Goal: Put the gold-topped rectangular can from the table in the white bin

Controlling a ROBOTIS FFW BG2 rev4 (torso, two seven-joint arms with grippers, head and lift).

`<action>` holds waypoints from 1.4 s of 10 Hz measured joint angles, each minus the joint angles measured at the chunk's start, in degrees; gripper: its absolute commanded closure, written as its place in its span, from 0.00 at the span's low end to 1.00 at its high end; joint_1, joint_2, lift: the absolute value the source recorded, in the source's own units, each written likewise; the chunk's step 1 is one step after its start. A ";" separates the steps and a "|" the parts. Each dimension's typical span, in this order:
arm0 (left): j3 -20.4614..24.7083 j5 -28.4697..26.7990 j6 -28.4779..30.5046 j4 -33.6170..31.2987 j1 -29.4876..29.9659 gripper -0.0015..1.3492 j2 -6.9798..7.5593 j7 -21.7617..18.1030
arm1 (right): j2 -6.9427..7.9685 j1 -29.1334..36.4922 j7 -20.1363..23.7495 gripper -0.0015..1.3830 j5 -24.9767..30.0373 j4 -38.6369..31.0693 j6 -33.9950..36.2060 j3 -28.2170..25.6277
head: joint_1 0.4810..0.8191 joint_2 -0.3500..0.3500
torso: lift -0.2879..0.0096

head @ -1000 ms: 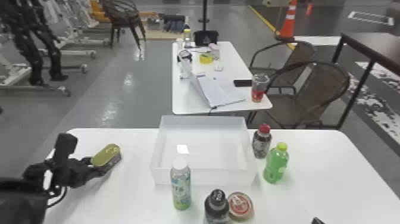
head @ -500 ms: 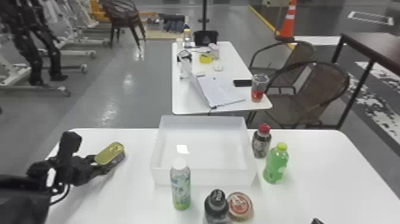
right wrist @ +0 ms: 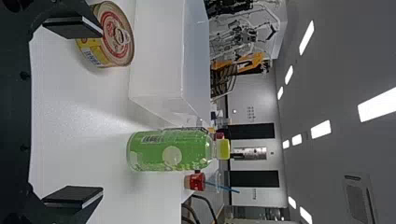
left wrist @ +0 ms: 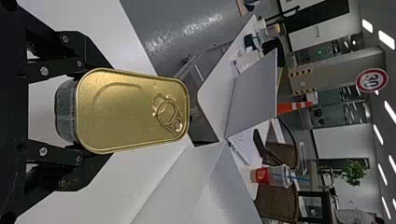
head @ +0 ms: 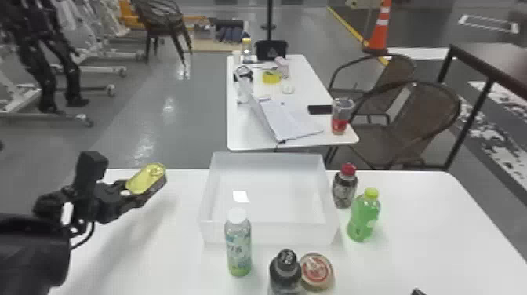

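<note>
Gold-topped rectangular can with dark sides and a ring pull [left wrist: 130, 112], pinched between both fingers of my left gripper [left wrist: 95, 112], held over the left part of the white desk [head: 431, 235], outside the bin. Grip looks firm, one finger per side. Step in hand, I judge: carry it across to the white translucent plastic bin [head: 270, 233], so roughly mid-task.

To do it well: keep squeezing evenly, get the can's underside higher than the bin's left wall, then travel right. Can sits tilted in the head view; level it over the bin, go low near the floor, then let go gently so it doesn't bounce or tip. Too low a pass could clip the rim and shove the bin.

In the way: clear bottle with white cap and green lower part [head: 238, 243], upright just in front of the bin's near wall. Coming in over the left side should spare it from my forearm. Also near the front: dark bottle with black cap [head: 285, 274], beside a round tin with red-and-white lid [head: 316, 271]. Right of the bin: dark bottle with red cap [head: 343, 190], green bottle with yellow-green cap [head: 364, 215]; no bother for this route. Right gripper [right wrist: 100, 111] is empty, fingers spread wide, low at the desk's near side.
</note>
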 measured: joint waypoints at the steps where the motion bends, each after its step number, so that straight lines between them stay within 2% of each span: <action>1: -0.65 0.68 0.88 -3.30 0.41 0.61 -0.62 -0.86 | 0.00 0.01 0.00 0.08 0.01 0.00 0.00 0.00 | 0.20 0.50 | 0.63; 3: -6.27 5.15 2.18 -6.73 0.21 0.61 -0.65 -0.86 | 0.00 0.02 0.00 0.08 -0.05 0.00 0.07 0.00 | 0.20 0.50 | 0.63; 6: -15.04 10.81 3.50 -7.33 -0.45 0.61 -0.83 -0.01 | 0.00 -0.05 0.00 0.08 -0.07 0.21 0.15 0.00 | 0.20 0.50 | 0.63; 12: -24.98 18.77 2.69 0.07 -2.63 0.60 -1.30 0.05 | 0.00 -0.14 0.00 0.08 -0.77 0.87 0.14 0.00 | 0.20 0.50 | 0.63; 13: -25.61 19.65 2.52 1.26 -2.73 0.51 -1.32 0.26 | 0.00 -0.07 0.00 0.08 -0.84 0.88 0.12 0.00 | 0.20 0.50 | 0.63; 14: -25.95 20.21 2.15 1.87 -2.71 0.30 -1.33 0.73 | 0.00 0.04 0.00 0.08 -0.91 0.89 0.11 0.00 | 0.20 0.50 | 0.63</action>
